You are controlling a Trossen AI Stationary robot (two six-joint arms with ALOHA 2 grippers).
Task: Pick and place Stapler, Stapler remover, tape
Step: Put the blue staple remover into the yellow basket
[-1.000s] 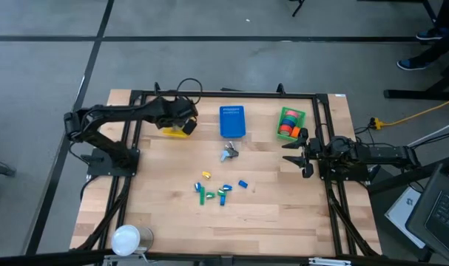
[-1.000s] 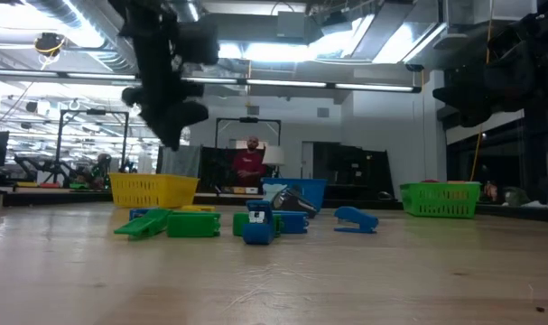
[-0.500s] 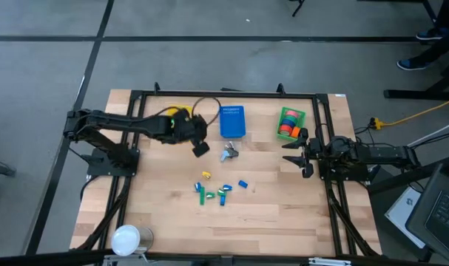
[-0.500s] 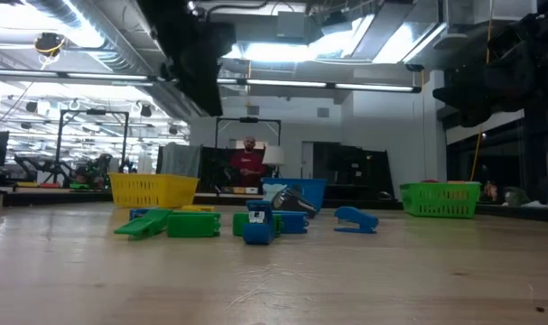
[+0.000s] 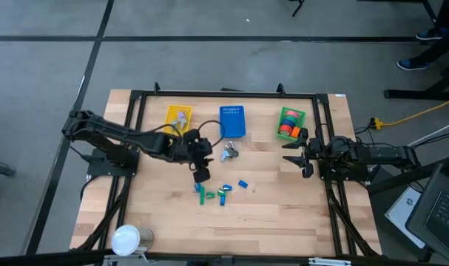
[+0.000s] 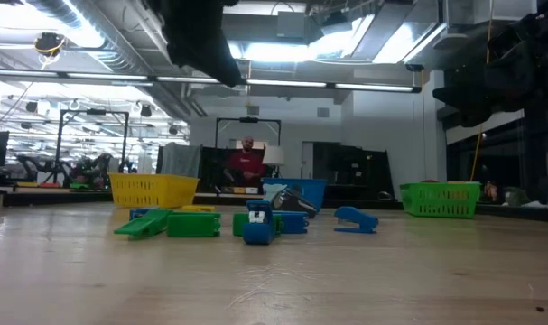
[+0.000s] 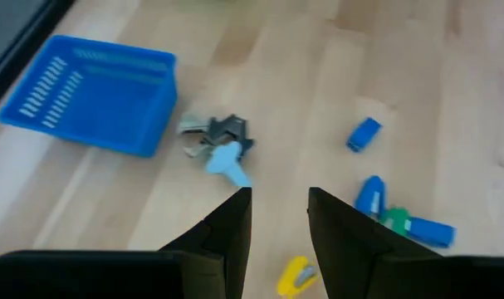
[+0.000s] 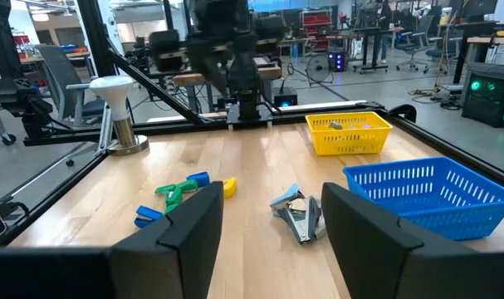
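High view is showing the left gripper (image 5: 200,175) hanging over the middle of the table (image 5: 157,214), its fingers (image 7: 227,237) standing apart with nothing between them; the staplers (image 5: 223,193), small green, blue and yellow pieces, are lying scattered just beside it, toward the near edge; a yellow one (image 7: 295,276) is sitting right below the fingertips in the left wrist view; the stapler remover (image 5: 228,153), a grey metal piece, is lying a little beyond the gripper, just in front of the blue basket (image 5: 232,122); the tape (image 5: 288,127), orange, red and green rolls, is sitting in the green basket (image 5: 301,117) near the far right corner; the yellow basket (image 5: 172,114) is standing at the far edge, left of the blue one; the right gripper (image 5: 304,154) is waiting near the right edge, beside the green basket, its fingers apart and empty.
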